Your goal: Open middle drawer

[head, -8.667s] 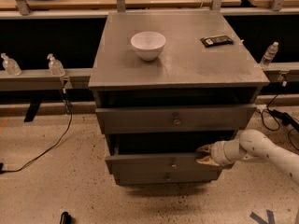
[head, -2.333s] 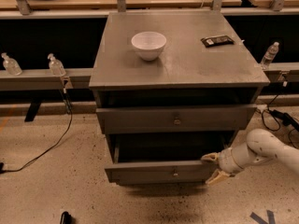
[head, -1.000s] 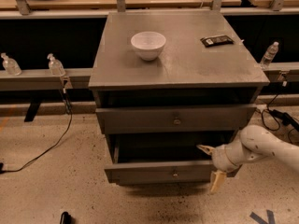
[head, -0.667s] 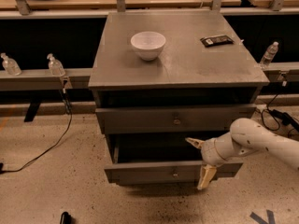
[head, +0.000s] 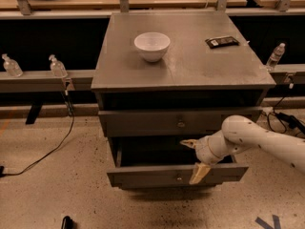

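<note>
The grey cabinet shows two drawer fronts. The upper front with a round knob is partly open. Below it, the middle drawer stands pulled out toward me, its dark inside showing, its small metal knob at the centre. The lowest front is hidden beneath it. My gripper on the white arm reaches in from the right. It hovers just right of the drawer's centre, open and empty. One fingertip is over the opening and the other hangs in front of the drawer front.
A white bowl and a black flat object lie on the cabinet top. Small bottles stand on a rail to the left and one bottle to the right. Cables run over the speckled floor.
The gripper has let go of the drawer's right end and moved left toward its centre, its fingers spread. The drawer stays pulled out.
</note>
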